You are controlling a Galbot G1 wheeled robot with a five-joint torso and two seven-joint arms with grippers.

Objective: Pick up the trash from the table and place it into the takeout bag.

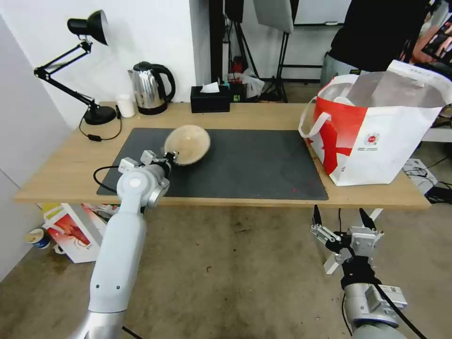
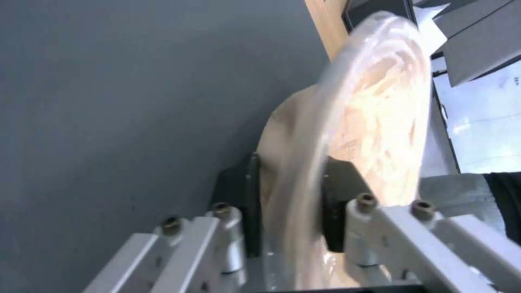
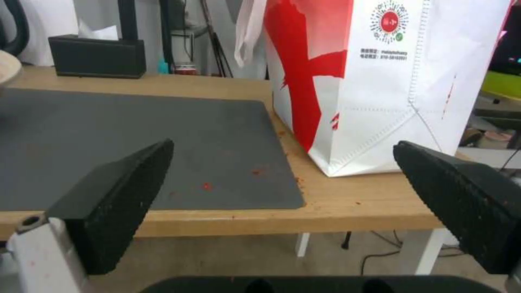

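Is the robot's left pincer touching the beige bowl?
Touching. In the left wrist view, the left pincer has its black pads pressed on both sides of the beige bowl's rim.

Beige bowl (image 1: 187,144), dark grey mat (image 1: 245,165), red-and-white takeout bag (image 1: 376,136).

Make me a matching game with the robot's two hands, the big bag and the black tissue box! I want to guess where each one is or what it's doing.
Things:
1. left hand
2. right hand
3. takeout bag
4. black tissue box

Places or states:
A. standing open on the right end of the table
B. open, holding nothing, below the table's front edge
C. at the back of the table, beside the kettle
D. shut on the tilted beige bowl, above the grey mat

Pairs: 1-D, 2-B, 3-A, 4-C
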